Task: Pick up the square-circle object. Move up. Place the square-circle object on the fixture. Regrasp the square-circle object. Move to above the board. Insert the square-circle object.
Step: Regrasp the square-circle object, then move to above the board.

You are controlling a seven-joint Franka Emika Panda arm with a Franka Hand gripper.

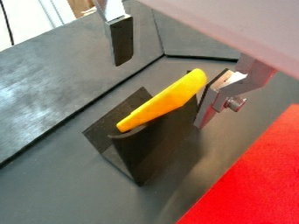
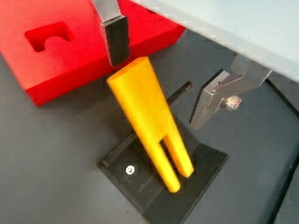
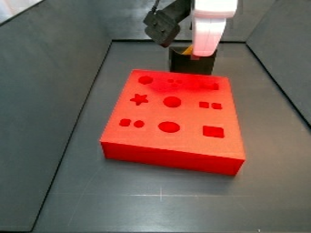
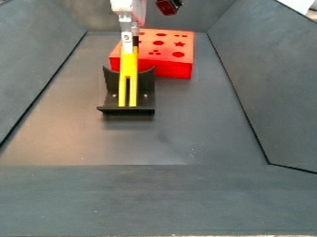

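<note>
The square-circle object (image 1: 163, 101) (image 2: 149, 114), a yellow-orange bar, leans tilted on the dark fixture (image 1: 140, 150) (image 2: 138, 180), and it shows in a side view as well (image 4: 126, 70). My gripper (image 1: 170, 68) (image 2: 165, 68) hangs open over the bar's upper end. One finger (image 2: 114, 39) stands to one side of the bar and the other finger (image 2: 216, 96) to the opposite side, neither touching it. The red board (image 2: 65, 61) (image 3: 170, 114) (image 4: 168, 51) lies just behind the fixture (image 4: 128, 100). In a side view the gripper (image 3: 195, 47) hides the bar.
Dark sloping walls (image 4: 50, 83) (image 3: 73, 82) close in the floor on both sides. The board (image 3: 170, 114) shows star, round and square holes in its top. Bare dark floor (image 4: 148, 157) lies in front of the fixture.
</note>
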